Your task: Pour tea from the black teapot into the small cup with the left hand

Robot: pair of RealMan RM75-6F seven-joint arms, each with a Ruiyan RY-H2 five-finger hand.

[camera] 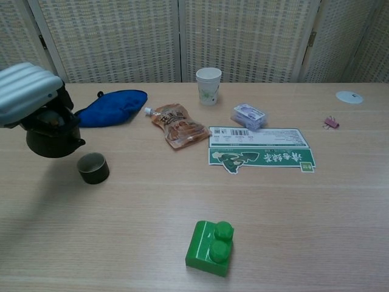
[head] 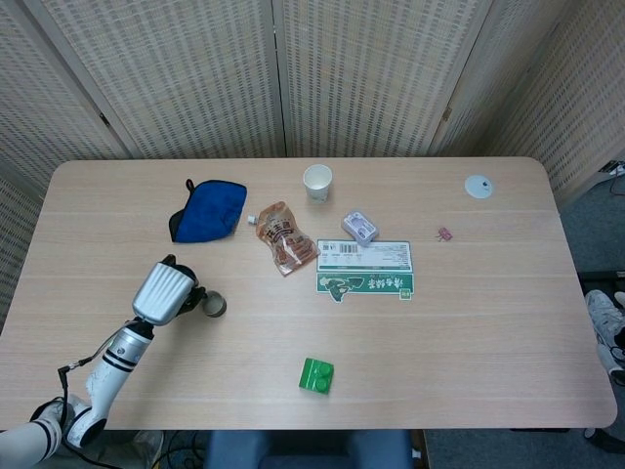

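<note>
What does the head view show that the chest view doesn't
Only the head view shows the left arm's forearm, the whole table outline and the floor around it. Only the chest view shows the black teapot plainly, held off the table under the left hand, left of the small cup. Both show the cup, the blue pouch, the paper cup and the green block.

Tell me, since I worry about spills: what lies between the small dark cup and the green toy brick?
Only bare wooden table separates the small dark cup and green toy brick, clearest in the chest view.
</note>
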